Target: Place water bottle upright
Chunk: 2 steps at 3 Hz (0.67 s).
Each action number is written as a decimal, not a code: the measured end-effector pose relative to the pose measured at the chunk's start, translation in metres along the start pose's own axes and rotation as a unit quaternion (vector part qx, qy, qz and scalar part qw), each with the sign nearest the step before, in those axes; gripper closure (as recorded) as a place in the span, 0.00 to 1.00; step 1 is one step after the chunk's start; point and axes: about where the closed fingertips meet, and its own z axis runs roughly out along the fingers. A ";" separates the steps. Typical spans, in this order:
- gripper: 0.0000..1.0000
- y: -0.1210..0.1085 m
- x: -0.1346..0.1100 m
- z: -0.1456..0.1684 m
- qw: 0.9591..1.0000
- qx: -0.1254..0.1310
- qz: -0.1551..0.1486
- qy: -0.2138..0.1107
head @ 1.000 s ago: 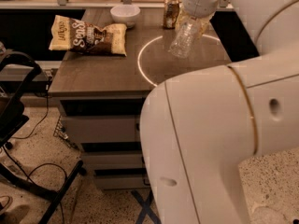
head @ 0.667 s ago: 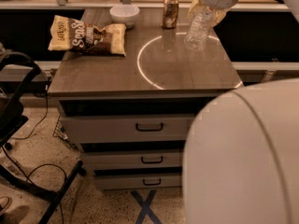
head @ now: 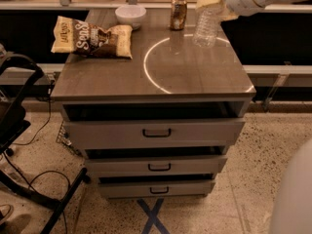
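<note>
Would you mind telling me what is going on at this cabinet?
The gripper, at the back right of the cabinet top, holds the water bottle by its upper end, jaws closed. The bottle is nearly upright, slightly tilted, its base at or just above the surface, right of the soda can. A chip bag and white bowl lie further left.

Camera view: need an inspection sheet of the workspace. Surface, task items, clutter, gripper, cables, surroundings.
Surface: cabinet top, a white circle marked on it.
Job's things: water bottle, slightly tilted, over the circle's far right edge; contact with the top cannot be told.
Clutter: soda can upright, white bowl, chip bag lying flat.
Gripper: gripper at top right, shut on the bottle's upper end.
Cables: black cable at the cabinet's left, down to the floor.
Surroundings: three drawers, blue tape X on the floor, black frame left.
</note>
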 end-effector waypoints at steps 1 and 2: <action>1.00 -0.002 -0.011 -0.032 0.994 -0.100 -0.028 -0.018; 1.00 -0.007 -0.015 -0.076 0.978 -0.158 -0.121 -0.060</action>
